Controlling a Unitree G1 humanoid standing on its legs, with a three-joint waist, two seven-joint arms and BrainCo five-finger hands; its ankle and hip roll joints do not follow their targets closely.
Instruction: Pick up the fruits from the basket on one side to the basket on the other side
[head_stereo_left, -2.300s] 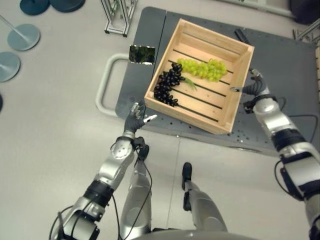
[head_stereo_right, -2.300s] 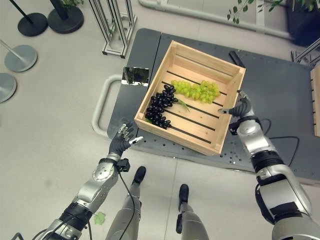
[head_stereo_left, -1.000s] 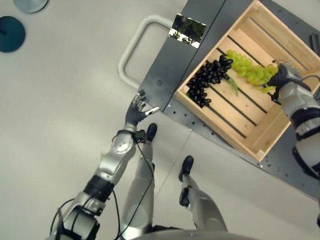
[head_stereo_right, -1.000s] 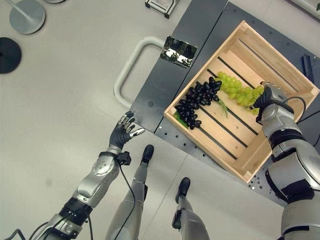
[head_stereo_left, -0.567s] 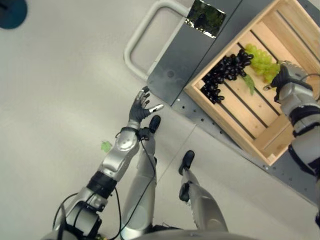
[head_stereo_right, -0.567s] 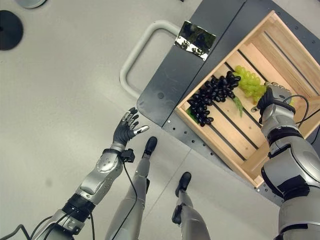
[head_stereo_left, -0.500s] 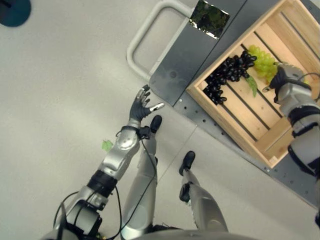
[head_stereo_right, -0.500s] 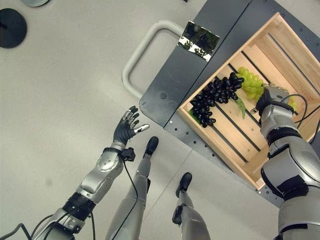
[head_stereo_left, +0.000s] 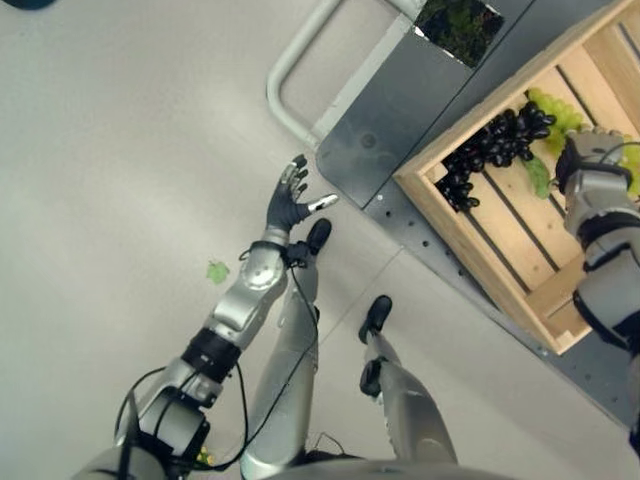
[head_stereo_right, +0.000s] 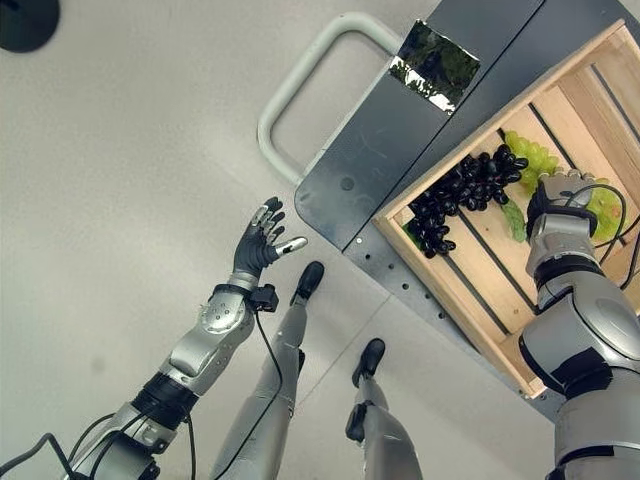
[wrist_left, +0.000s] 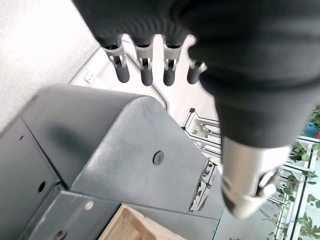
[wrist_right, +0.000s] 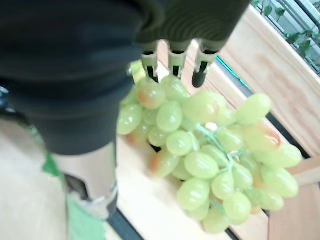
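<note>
Grab step, I'd say: the right hand (head_stereo_right: 553, 192) was down on the green grapes (wrist_right: 210, 152) mid-crate (head_stereo_right: 455, 300), next to the black grapes (head_stereo_right: 460, 197), fingers straight and nothing gripped. It'd need to curl around them. The left hand (head_stereo_right: 260, 243) hung open off the cart's corner.

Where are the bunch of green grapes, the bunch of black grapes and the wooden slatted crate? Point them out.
green grapes (wrist_right: 210, 160): right wrist view, middle of bunch.
black grapes (head_stereo_right: 462, 196): right eye view, centre of bunch.
wooden crate (head_stereo_right: 452, 300): right eye view, near wall.

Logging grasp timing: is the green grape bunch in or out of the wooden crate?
In. The green grape bunch lies on the slats of the wooden crate, under the right hand, whose fingers reach over it without closing.
</note>
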